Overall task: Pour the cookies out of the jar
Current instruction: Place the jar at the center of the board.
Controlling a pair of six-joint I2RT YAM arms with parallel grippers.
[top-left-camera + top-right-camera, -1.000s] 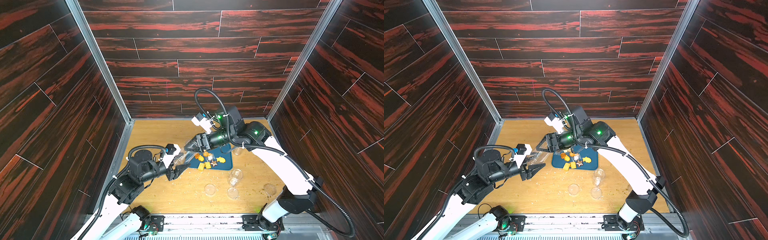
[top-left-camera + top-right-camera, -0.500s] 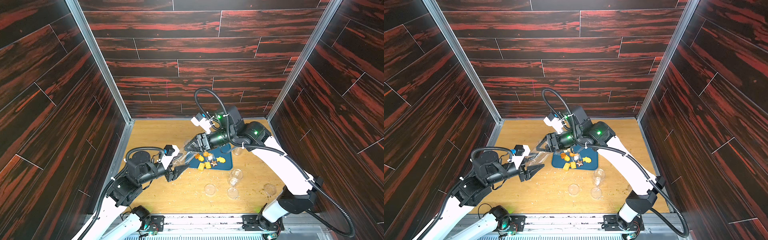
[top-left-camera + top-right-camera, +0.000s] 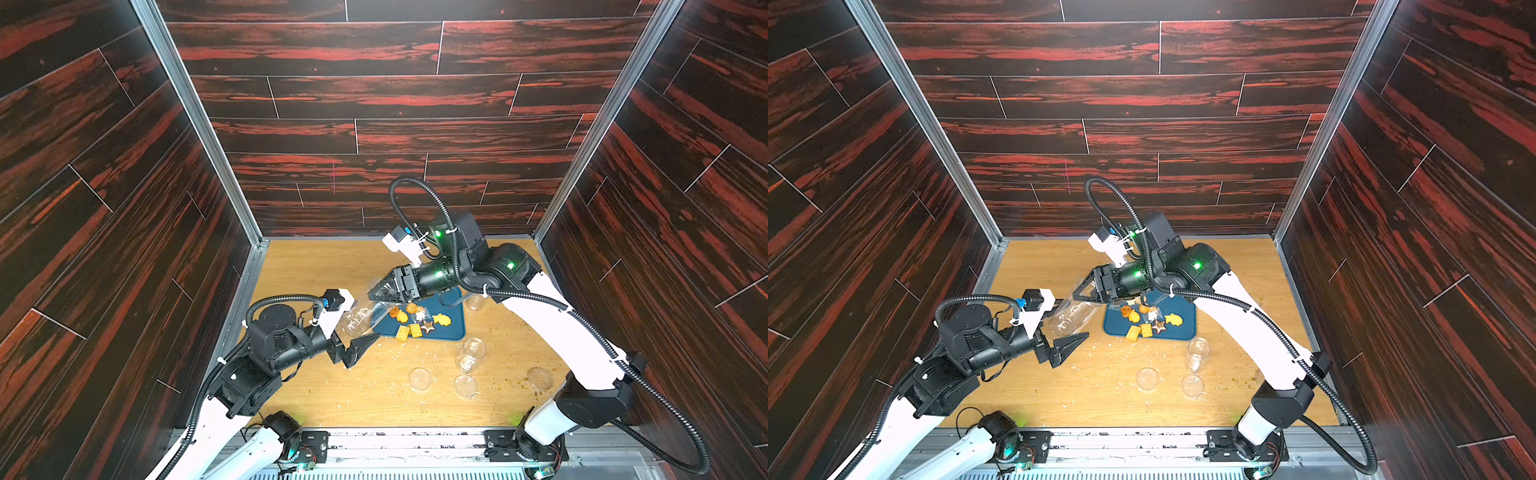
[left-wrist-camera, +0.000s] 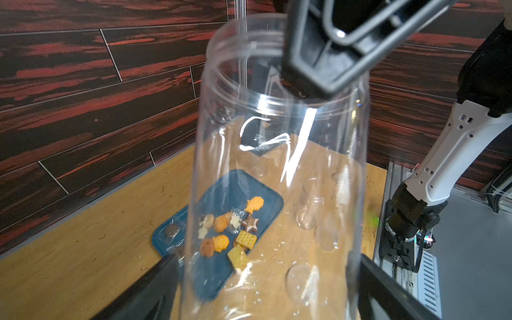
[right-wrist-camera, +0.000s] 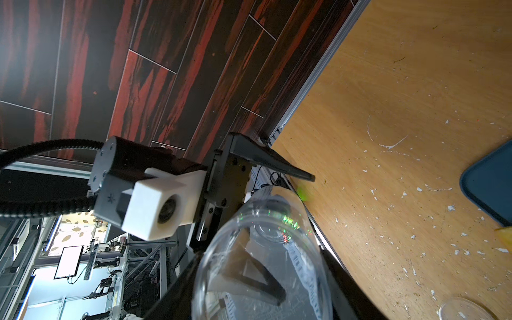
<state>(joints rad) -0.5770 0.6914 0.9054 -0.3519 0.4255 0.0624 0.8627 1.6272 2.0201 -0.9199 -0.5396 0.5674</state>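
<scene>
Axis matters: the jar runs lengthwise from your right fingers, clamped on its mouth wall, to your left fingers, spread wide beside its base, holding nothing. The cookies lie on the blue tray far below the right fingers.

Small golden and brown cookies lie on a flat blue tray on the wooden bench, a big clear jar just left, small clear jars near-right of it.

Both top views look steeply down on the whole tabletop. The wrist cameras sit close: the one behind the left tool faces the right tool through the jar.
</scene>
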